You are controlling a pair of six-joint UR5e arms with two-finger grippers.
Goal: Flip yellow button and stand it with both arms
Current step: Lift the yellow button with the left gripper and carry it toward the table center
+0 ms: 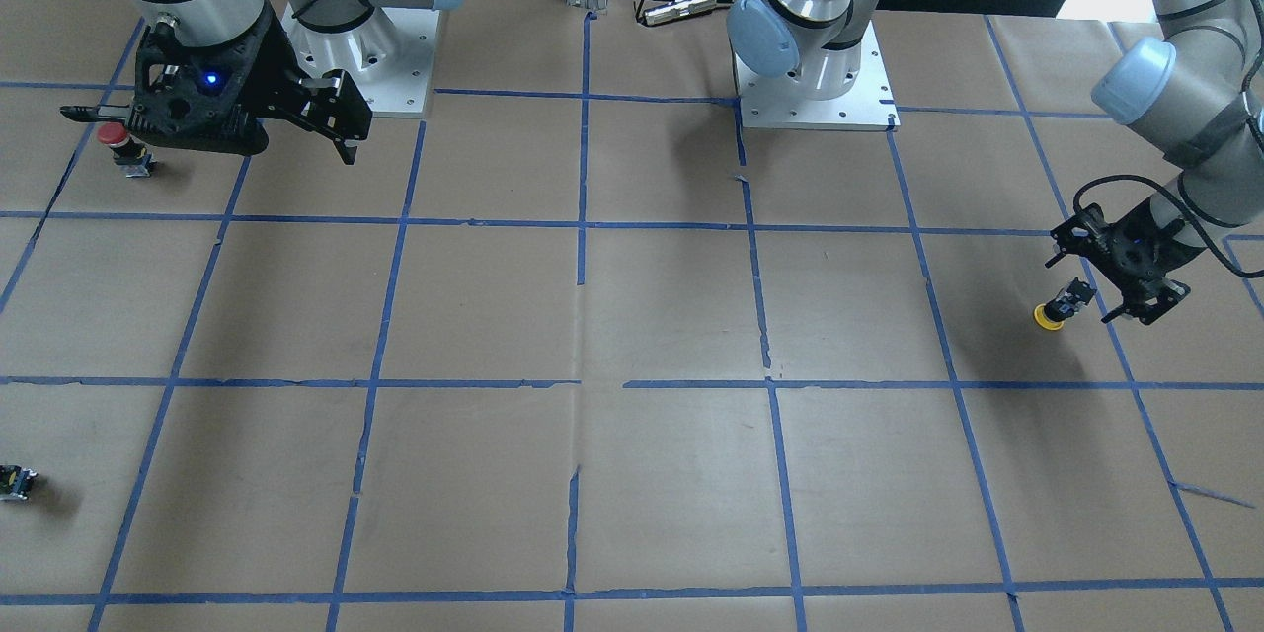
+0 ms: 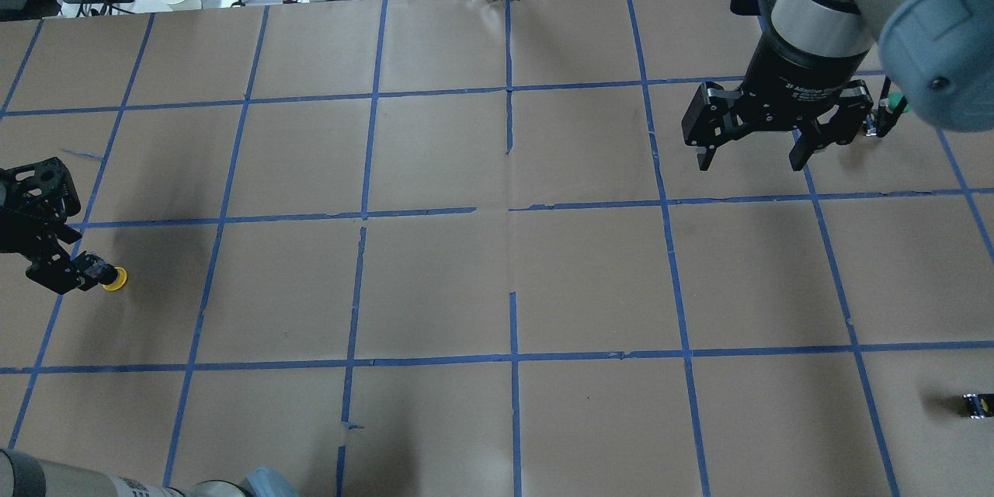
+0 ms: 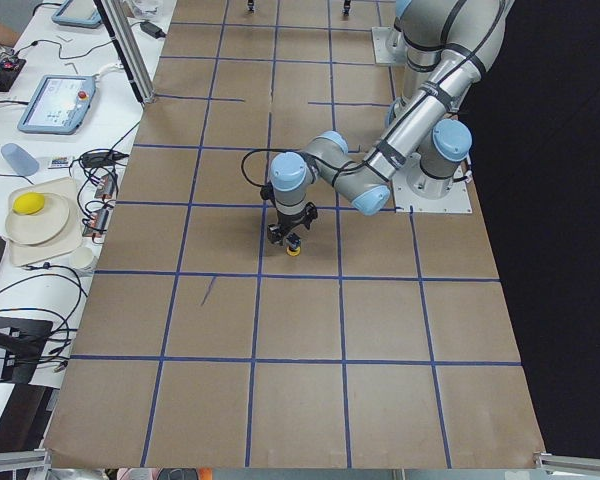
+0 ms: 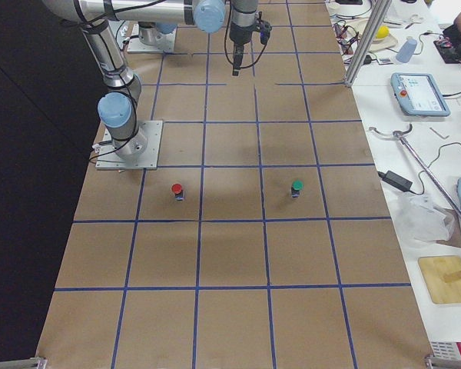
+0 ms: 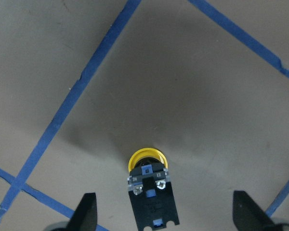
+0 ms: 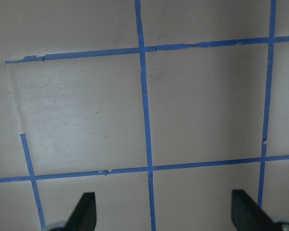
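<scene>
Left pincer (image 5: 163, 207) spread wide around the yellow button (image 1: 1057, 308); right pincer (image 2: 749, 161) likewise spread

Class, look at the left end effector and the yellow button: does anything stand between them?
Nothing visible does. The yellow button sits on the table right between the open jaws of the left end effector, with nothing else near it.
</scene>
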